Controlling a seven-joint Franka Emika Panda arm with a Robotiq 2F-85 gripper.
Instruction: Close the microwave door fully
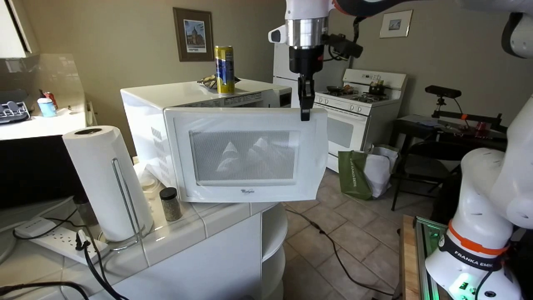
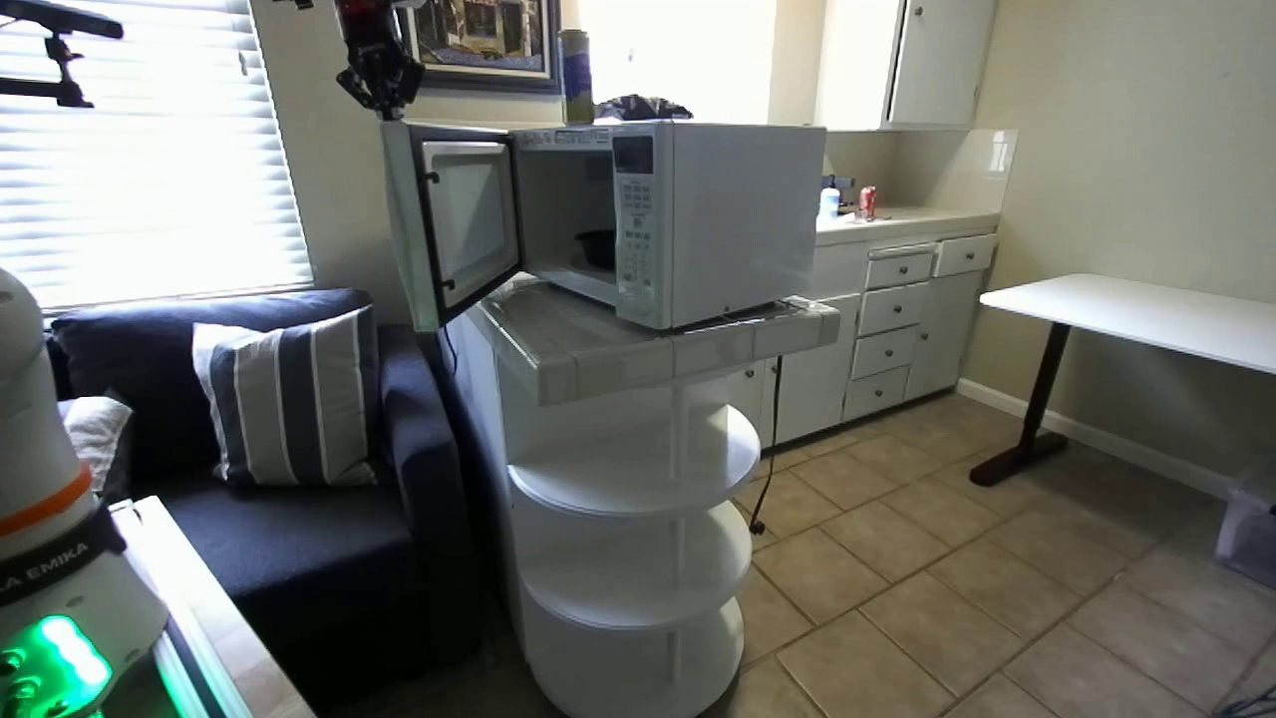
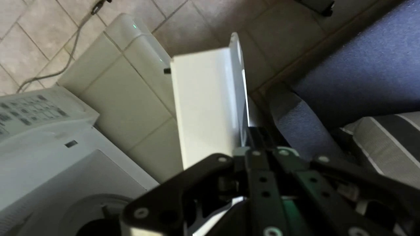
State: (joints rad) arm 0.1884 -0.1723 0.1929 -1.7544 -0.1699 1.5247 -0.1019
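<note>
Holding the gripper [image 1: 305, 115] closed beside the outer face of the microwave door [image 1: 245, 156], near its free top corner, I cannot confirm contact; the door stands open from the microwave [image 2: 733, 219].

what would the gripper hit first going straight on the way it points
Probably the microwave door: in an exterior view the gripper points down, tips overlapping the door near its top edge. Depth is unclear; it might slip past.
</note>
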